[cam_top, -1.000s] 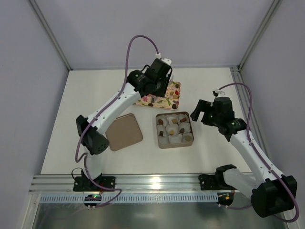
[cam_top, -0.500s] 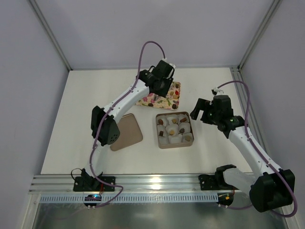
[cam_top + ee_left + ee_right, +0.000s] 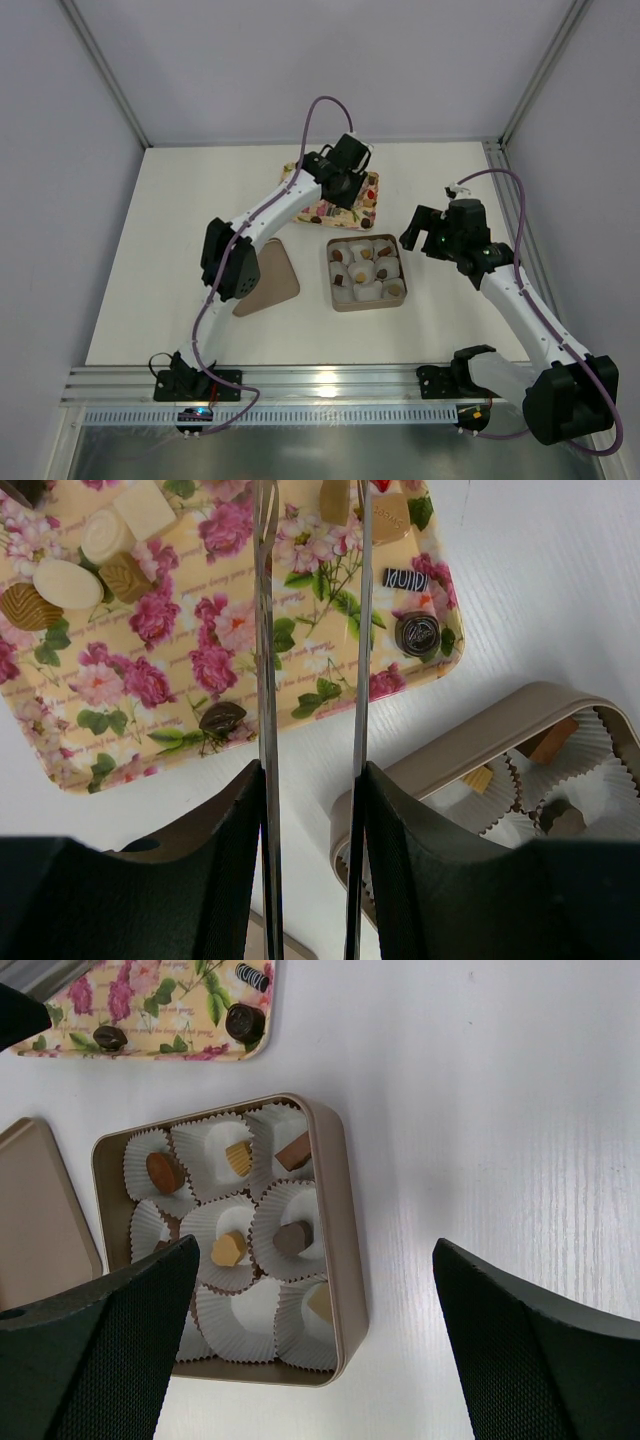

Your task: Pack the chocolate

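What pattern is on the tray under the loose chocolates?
The tray has pink roses and green leaves on pale yellow, clearest in the left wrist view.

The floral tray [image 3: 120, 720] looks glossy, the tin [image 3: 348, 1260] matt (crinkled paper cups [image 3: 200, 1140]), the table [image 3: 500, 1110] faintly grained.

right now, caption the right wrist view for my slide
Open right tool framing a tan box of chocolates in paper cups

place: robot lab cell | evidence: plain grey walls [image 3: 330, 60], aluminium frame rail [image 3: 330, 380], white table [image 3: 180, 220]
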### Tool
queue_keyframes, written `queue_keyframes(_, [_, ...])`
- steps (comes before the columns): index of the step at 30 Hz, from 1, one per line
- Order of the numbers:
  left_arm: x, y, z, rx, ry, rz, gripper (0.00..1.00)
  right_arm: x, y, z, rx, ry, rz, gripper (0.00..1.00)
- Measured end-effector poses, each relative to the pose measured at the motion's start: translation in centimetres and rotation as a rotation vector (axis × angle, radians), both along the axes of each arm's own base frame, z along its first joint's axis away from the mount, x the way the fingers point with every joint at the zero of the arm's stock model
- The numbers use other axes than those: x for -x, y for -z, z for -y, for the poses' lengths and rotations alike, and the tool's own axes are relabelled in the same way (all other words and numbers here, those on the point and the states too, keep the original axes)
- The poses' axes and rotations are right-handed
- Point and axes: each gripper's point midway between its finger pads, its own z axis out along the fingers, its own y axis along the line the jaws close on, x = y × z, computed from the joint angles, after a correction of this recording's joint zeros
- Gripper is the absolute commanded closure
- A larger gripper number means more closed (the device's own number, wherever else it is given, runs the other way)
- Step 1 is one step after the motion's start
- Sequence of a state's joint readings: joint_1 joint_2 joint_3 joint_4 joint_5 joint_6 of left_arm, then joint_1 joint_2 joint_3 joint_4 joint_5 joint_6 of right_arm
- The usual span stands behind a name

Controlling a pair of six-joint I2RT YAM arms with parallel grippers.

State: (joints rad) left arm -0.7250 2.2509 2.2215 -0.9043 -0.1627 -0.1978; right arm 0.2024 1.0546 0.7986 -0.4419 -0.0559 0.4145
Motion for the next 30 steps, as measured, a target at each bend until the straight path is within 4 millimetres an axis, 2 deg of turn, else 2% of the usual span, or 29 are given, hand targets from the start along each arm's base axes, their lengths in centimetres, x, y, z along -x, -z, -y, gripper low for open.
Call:
queue_keyframes(7, [-0.1, 1.0, 0.1, -0.009, 0.003, -0.014, 0.58, 0.0, 0.0, 0.1, -0.001, 0.000, 0.000, 0.02])
queue_keyframes(30, [0.2, 1.7, 0.5, 0.000, 0.020, -0.038, 0.63, 0.0, 0.1, 0.1, -0.004, 0.000, -0.003, 0.02])
